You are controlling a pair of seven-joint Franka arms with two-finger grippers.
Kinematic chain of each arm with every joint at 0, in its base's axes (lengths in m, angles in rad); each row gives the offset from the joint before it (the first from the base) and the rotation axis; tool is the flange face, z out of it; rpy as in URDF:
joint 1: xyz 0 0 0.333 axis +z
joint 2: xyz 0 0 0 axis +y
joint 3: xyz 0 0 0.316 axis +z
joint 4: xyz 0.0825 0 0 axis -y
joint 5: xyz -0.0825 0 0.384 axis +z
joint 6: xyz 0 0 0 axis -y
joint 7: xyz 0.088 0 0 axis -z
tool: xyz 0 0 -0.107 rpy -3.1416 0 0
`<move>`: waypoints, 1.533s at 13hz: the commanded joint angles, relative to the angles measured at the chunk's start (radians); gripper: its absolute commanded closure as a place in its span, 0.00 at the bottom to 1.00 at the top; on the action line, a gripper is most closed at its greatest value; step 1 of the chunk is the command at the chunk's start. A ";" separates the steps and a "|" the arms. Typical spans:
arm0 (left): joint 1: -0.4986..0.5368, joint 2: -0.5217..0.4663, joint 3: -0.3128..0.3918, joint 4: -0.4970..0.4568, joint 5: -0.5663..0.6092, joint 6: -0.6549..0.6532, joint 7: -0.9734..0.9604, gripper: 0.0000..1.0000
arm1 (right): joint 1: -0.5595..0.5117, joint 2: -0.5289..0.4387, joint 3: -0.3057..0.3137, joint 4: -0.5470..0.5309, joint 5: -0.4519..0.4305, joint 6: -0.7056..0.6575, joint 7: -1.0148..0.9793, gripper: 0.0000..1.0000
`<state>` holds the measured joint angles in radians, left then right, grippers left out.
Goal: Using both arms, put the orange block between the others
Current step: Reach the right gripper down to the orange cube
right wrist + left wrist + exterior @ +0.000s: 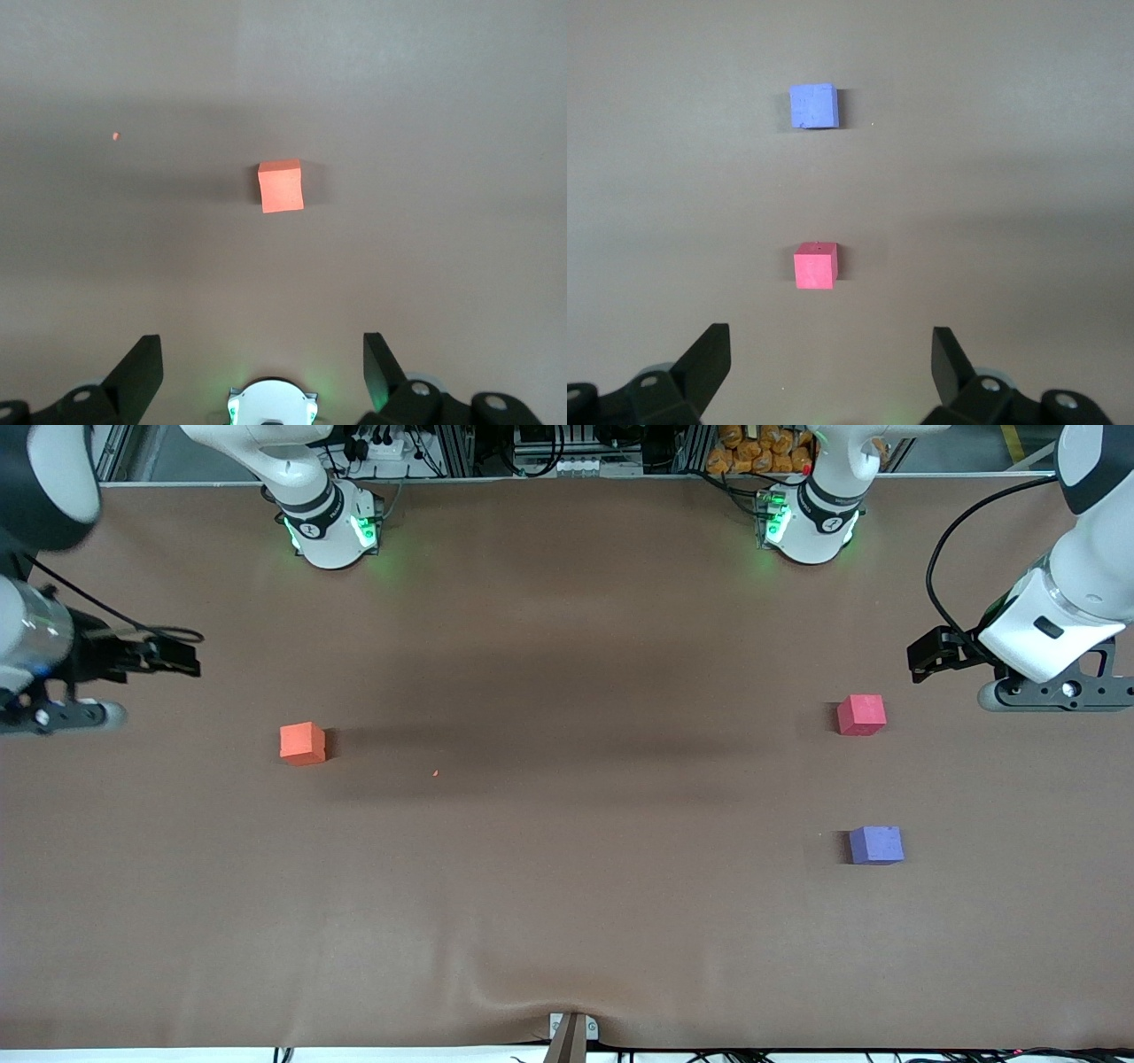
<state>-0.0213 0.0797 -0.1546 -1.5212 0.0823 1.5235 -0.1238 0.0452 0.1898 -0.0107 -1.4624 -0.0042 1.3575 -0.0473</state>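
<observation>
The orange block lies alone at the right arm's end, well apart from the red cube and purple cube, so the spread, empty right gripper should descend squarely over it, while the left gripper, also spread and empty, waits.

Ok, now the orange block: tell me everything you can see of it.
The orange block is a small matte cube that looks like foam, with sharp edges and plain faces. It sits flat on the brown table cover toward the right arm's end, turned slightly askew, casting a soft shadow. Nothing touches it. A tiny orange crumb lies apart from it on the cover. The right wrist view shows its top and one side face.
</observation>
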 commanded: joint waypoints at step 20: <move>0.018 0.003 0.006 0.001 0.014 -0.006 0.021 0.00 | -0.013 0.422 -0.005 -0.199 -0.005 0.384 -0.059 0.00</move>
<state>-0.0107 0.0835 -0.1452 -1.5232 0.0823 1.5237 -0.1228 0.0366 0.6228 -0.0224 -1.6239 -0.0060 1.7400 -0.0908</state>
